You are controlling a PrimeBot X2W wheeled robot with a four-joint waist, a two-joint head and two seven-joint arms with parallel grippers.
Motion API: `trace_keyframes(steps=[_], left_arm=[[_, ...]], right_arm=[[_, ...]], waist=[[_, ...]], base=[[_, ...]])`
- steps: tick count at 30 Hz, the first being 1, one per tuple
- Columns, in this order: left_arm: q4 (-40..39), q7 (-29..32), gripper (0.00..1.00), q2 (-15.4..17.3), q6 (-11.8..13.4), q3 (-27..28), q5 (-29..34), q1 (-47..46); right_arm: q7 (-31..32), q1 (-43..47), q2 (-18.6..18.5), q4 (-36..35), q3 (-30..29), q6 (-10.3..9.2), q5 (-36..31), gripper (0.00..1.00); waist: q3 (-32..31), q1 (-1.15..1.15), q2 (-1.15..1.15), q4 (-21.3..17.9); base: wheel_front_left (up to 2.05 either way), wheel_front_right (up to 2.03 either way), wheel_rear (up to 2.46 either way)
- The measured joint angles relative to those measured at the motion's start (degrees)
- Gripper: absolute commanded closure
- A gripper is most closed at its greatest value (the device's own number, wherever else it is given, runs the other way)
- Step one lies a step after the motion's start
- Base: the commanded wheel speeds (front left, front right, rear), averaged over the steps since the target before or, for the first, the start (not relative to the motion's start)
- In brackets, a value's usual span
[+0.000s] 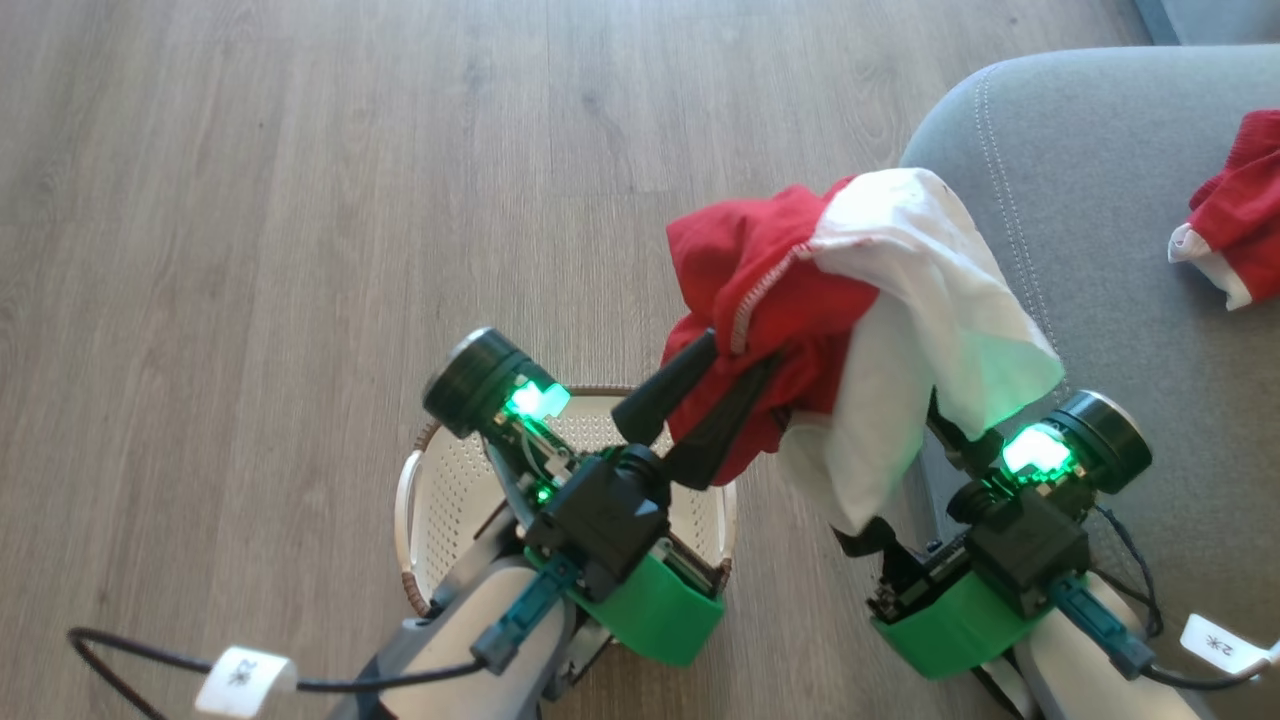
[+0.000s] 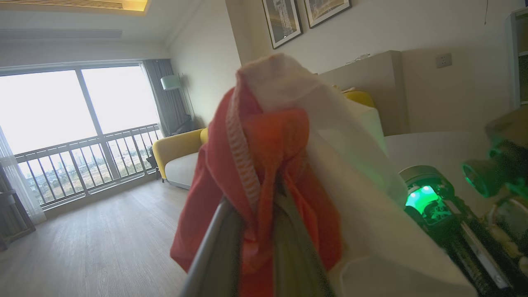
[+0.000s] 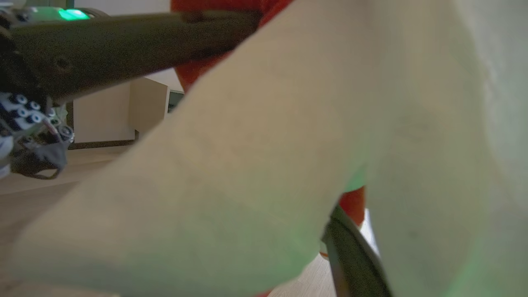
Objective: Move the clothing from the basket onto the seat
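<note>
Between basket and seat, above the wooden floor: one red-and-white garment, lifted clear of the basket and bunched, its white part hanging toward the seat's rounded edge.

- Left gripper: fingers clamped on the red part of the garment, carrying its weight.
- Right gripper: just beside the seat edge, under the hanging white part. Fingers apart, cloth draped over them, nothing pinched.
- Basket: on the floor beneath the left arm. Its perforated inside is partly visible; the arm hides the rest.
- Seat: a second red garment with white trim lies on it, well apart from the one being carried.
- Step in hand, by judgement: the carry. The garment is out of the basket but not yet over the cushion.
- Next move calls for: closing the right gripper on the hanging white part, then parting the left fingers.
- Risk: the garment may fall if the left fingers part before the right gripper holds it.
</note>
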Motion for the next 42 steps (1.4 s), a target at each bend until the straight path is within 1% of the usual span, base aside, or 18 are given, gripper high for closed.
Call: trace_keyframes(steps=[6, 11, 15, 23, 24, 25, 35, 40, 41, 42], left_arm=[[0.98, 0.00, 1.00, -0.01, -0.10, -1.16, -0.26, 0.00], [2.32, 0.00, 1.00, -0.02, -1.11, -2.79, -0.51, 0.04], [2.49, 0.00, 1.00, -0.02, -1.12, -3.36, -1.10, 0.04], [2.53, 0.00, 1.00, -0.01, -1.43, -4.55, -1.44, 0.09], [2.53, 0.00, 1.00, -0.01, -1.53, -4.57, -1.44, 0.09], [2.53, 0.00, 1.00, -0.01, -1.53, -4.59, -1.44, 0.10], [2.50, 0.00, 1.00, -0.02, -1.49, -4.54, -1.44, 0.11], [2.42, 0.00, 1.00, -0.03, -1.44, -4.33, -1.45, 0.11], [2.34, 0.00, 0.89, -0.04, -1.44, -4.32, -1.45, 0.11], [2.27, -0.01, 0.68, -0.05, -1.43, -4.30, -1.44, 0.11]], right_arm=[[0.00, -0.53, 1.41, 0.16, -0.01, 0.00, -0.78, 0.00], [0.00, -0.65, 2.54, 0.32, -0.02, 0.00, -0.92, 0.00], [0.00, -1.33, 3.61, 1.01, -0.01, 0.00, -1.44, 0.00], [-0.01, -1.74, 4.63, 2.31, -0.52, 0.00, -1.76, 0.00], [-0.01, -1.71, 4.83, 2.52, -0.60, 0.00, -1.75, 0.30], [-0.01, -1.71, 5.02, 2.86, -0.76, 0.00, -1.74, 1.00], [0.00, -1.70, 5.37, 3.39, -2.52, 0.00, -0.82, 1.00], [0.01, -1.69, 5.71, 2.49, -3.98, 0.00, -0.81, 1.00], [0.01, -1.68, 5.82, 2.24, -4.19, 0.00, -0.81, 1.00], [0.01, -1.68, 5.97, 2.14, -4.34, 0.01, -0.81, 1.00]], waist=[[-0.48, 0.00, 0.00, 0.54], [-0.93, 0.00, 0.00, 0.84], [-1.41, 0.00, 0.00, 1.06], [-2.28, 0.00, 0.00, 1.46], [-2.34, 0.00, 0.00, 1.49], [-2.38, 0.00, 0.00, 1.51], [-2.23, 0.00, 0.00, 1.33], [-1.98, 0.00, 0.00, 1.28], [-1.96, 0.00, 0.00, 1.27], [-1.96, 0.00, 0.00, 1.27]], base=[[0.00, 0.00, 0.00], [0.00, 0.00, 0.00], [0.00, 0.00, 0.00], [0.00, 0.00, 0.00], [0.00, 0.00, 0.00], [0.00, 0.00, 0.00], [0.00, 0.00, 0.00], [0.00, 0.00, 0.00], [0.00, 0.00, 0.00], [0.00, 0.00, 0.00]])
